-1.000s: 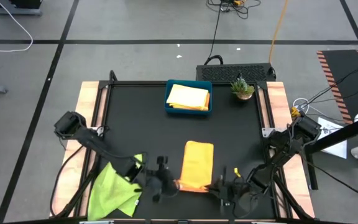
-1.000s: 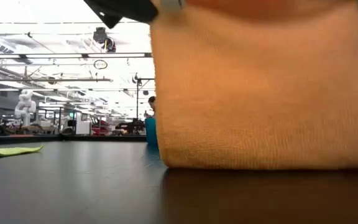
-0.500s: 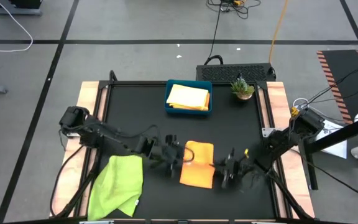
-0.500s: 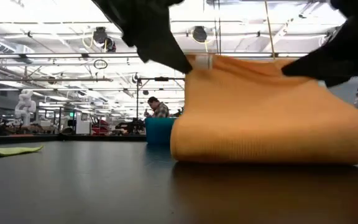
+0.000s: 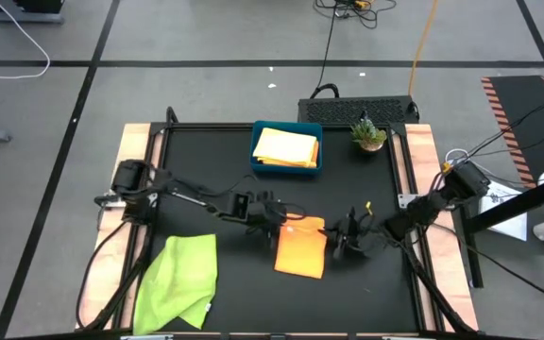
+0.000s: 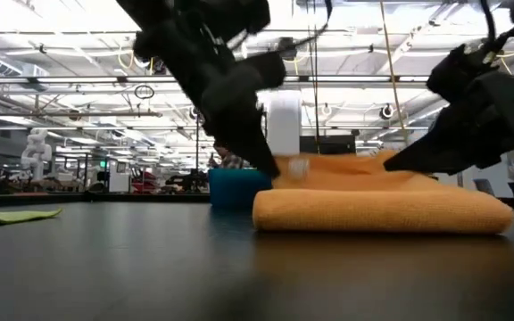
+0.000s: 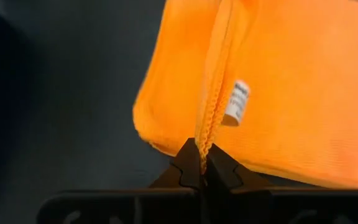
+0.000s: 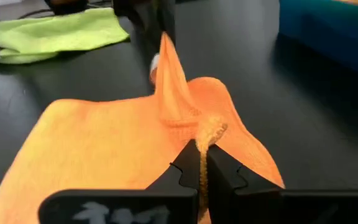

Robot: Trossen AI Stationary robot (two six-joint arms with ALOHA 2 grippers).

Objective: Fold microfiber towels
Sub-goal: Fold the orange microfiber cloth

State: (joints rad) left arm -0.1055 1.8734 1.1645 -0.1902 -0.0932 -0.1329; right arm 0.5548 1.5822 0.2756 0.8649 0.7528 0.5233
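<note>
Orange towel (image 5: 301, 249) lies folded on the black table (image 5: 187, 170), nearer the front edge than the blue tray (image 5: 287, 148), roughly in line with it. Its tray-side edge is lifted at both corners.

Left gripper (image 5: 278, 216) is at the tray-side left corner of the orange towel, fingers pinched tight on the hem; left wrist view shows the stitched edge clamped between the two dark fingers (image 7: 188, 171), white label (image 7: 235, 101) just beside the pinch point.

Right gripper (image 5: 345, 236) is at the tray-side right corner of the orange towel, also clamped shut on the cloth; right wrist view shows a bunched corner (image 8: 209, 131) caught between the fingers, fabric peaking up beside it.

Low view: orange towel (image 6: 382, 201) sits flat on the table as a thick fold, both dark grippers touching its top from either side, blue tray (image 6: 233, 188) behind it.

Blue tray holds a folded yellow towel (image 5: 285, 146). Small potted plant (image 5: 368, 133) just right of the tray. Lime green towel (image 5: 179, 280) lies crumpled, unfolded, left of the orange towel and well apart from it, near the table's front-left corner.
</note>
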